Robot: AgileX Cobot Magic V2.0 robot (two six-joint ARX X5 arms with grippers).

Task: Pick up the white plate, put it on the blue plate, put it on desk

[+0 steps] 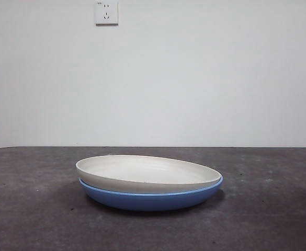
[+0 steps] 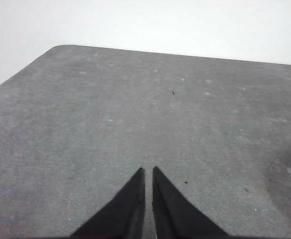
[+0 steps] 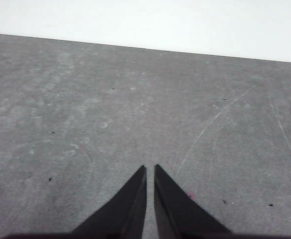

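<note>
Matte cream, the round shallow white plate [image 1: 147, 172] sits tilted inside the glossy blue plate [image 1: 153, 198], its left rim raised, on the speckled dark grey desk [image 1: 32, 209]. The left gripper [image 2: 148, 172] and right gripper [image 3: 150, 169] are both clenched, empty, over bare desk, away from the plates.

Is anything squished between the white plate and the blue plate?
No. In the front view the white plate sits tilted right inside the blue plate, with nothing visible between them.
</note>
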